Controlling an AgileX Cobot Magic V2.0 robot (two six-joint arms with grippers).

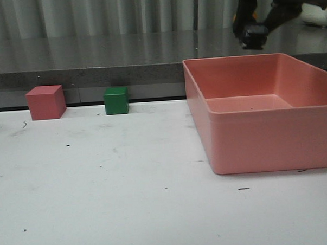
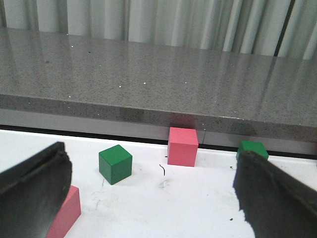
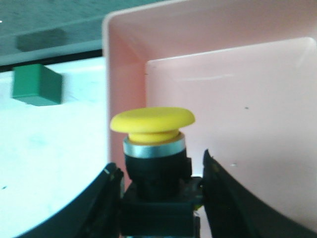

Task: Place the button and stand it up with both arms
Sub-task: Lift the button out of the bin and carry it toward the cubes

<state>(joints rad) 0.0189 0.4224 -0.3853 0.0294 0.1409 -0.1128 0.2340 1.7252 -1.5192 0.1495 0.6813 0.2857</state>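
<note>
A: Showing what, and why?
B: The button (image 3: 153, 148) is clamped by the right tool (image 3: 158, 198), held above the pink bin (image 1: 262, 134), seemingly for transfer. The left tool (image 2: 148, 198) is kept apart, empty.

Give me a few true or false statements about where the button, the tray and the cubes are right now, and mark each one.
1. The right gripper is shut on the button. True.
2. The button lies on its side in the pink tray. False: it is held with its yellow cap up, raised above the tray's far side.
3. In the front view, the pink cube sits left of the green cube. True.
4. The left gripper holds a green cube. False: its jaws are open and empty.
5. The tray holds a cube. False: the part of its floor that shows is bare.
</note>
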